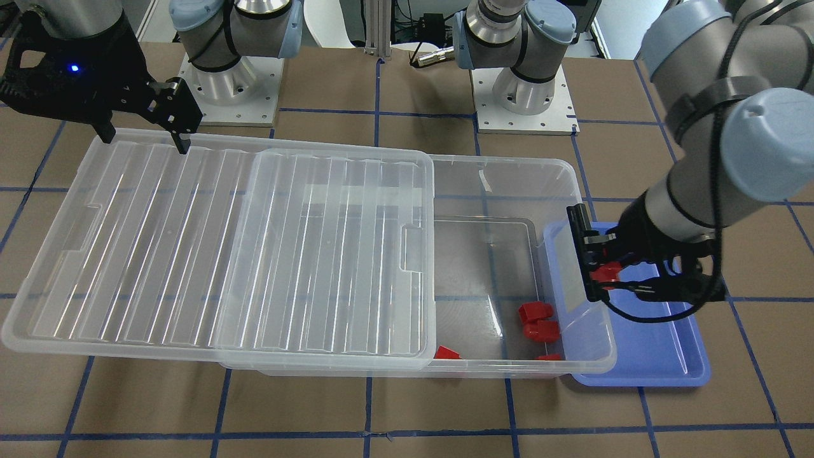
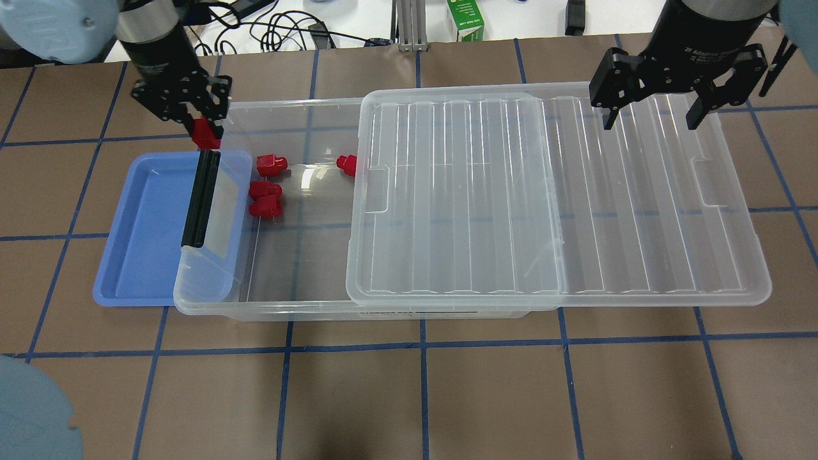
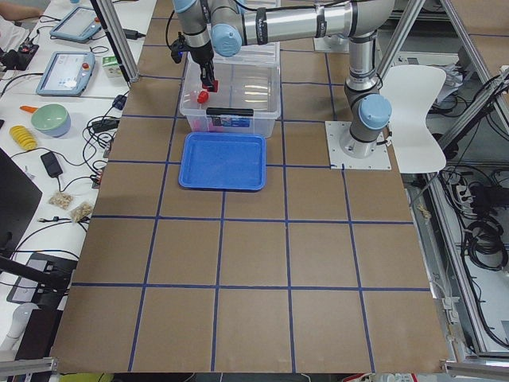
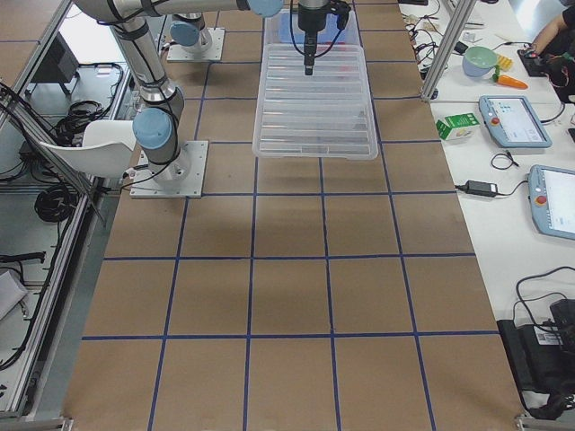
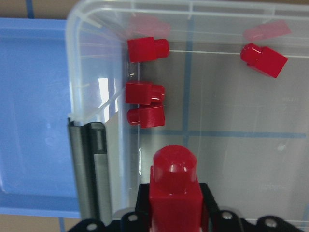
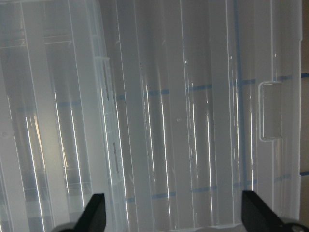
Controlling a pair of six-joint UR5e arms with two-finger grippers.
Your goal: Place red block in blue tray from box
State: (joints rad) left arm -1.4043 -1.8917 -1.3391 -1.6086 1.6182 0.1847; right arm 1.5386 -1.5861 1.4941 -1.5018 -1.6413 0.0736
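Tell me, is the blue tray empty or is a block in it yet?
Empty. The blue tray shows only bare blue floor in the side view; the red block is in the left gripper, not set down.

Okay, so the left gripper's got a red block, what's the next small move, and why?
Probably shift the left gripper sideways, past the end wall of the box, until it sits over the bare floor of the blue tray, then lower. The red block is clamped in it, but the wrist view shows it hanging over the box interior, with the tray off to one side.
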